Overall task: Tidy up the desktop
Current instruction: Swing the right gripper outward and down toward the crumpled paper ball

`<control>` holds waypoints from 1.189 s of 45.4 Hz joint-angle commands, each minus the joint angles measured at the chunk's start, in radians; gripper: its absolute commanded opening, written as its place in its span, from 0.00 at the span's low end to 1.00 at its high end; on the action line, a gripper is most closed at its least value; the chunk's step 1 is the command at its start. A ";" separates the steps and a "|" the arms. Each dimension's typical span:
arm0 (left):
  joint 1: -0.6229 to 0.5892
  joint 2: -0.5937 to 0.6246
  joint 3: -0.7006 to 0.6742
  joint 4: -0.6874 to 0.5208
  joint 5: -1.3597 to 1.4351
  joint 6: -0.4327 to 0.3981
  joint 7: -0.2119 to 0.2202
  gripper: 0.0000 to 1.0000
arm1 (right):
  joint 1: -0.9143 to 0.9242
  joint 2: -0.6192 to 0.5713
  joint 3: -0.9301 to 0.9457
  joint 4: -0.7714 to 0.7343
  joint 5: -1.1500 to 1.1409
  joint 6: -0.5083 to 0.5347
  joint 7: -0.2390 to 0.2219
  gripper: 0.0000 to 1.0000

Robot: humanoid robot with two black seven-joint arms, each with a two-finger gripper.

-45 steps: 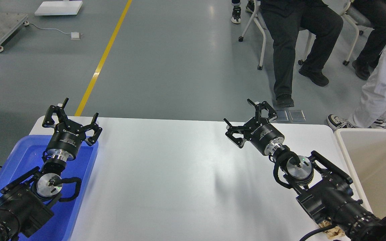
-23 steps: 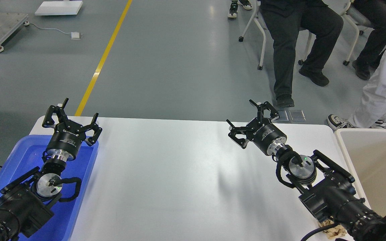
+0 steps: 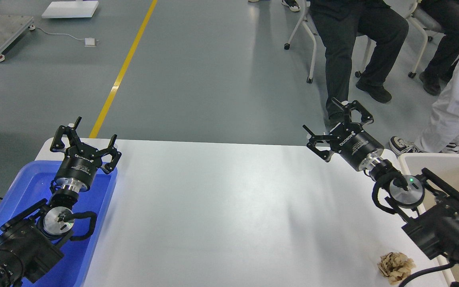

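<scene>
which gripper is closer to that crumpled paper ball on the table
Right. The right gripper is over the desktop's far right edge, beyond the crumpled paper ball at the near right. The left gripper is across the table over the blue tray.

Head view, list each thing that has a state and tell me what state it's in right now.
left gripper: jaws open, holding nothing, above the blue tray's far end.
right gripper: jaws open, holding nothing, over the desktop's far right edge.
desktop: bare except for the crumpled paper.
crumpled paper: lying loose near the front right corner.
blue tray: nothing visible inside.
beige bin: open-topped, contents hidden.
</scene>
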State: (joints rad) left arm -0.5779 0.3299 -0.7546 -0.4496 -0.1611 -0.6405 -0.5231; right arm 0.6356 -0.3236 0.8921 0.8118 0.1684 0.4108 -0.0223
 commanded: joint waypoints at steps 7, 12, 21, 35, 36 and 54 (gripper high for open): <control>0.000 0.000 0.000 0.000 0.000 -0.001 0.000 1.00 | -0.077 -0.380 -0.002 0.384 -0.176 0.043 -0.001 1.00; 0.001 0.000 0.000 0.000 0.000 -0.001 0.000 1.00 | -0.093 -0.456 -0.002 0.440 -0.250 0.082 -0.001 1.00; 0.000 0.000 0.000 0.000 0.000 -0.001 0.000 1.00 | -0.129 -0.578 -0.005 0.520 -0.495 0.128 0.001 1.00; 0.000 0.000 0.000 0.000 0.000 0.001 0.000 1.00 | -0.269 -0.735 0.001 0.656 -0.935 0.132 0.016 1.00; 0.000 0.000 0.000 0.000 0.000 -0.001 0.000 1.00 | -0.275 -0.741 0.001 0.656 -0.966 0.132 0.021 1.00; 0.000 0.000 0.000 0.000 0.000 -0.001 0.000 1.00 | -0.353 -0.822 -0.007 0.652 -1.458 0.114 0.050 1.00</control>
State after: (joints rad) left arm -0.5783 0.3298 -0.7548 -0.4495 -0.1610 -0.6405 -0.5231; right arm 0.3404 -1.0937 0.8894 1.4541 -1.0175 0.5311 0.0181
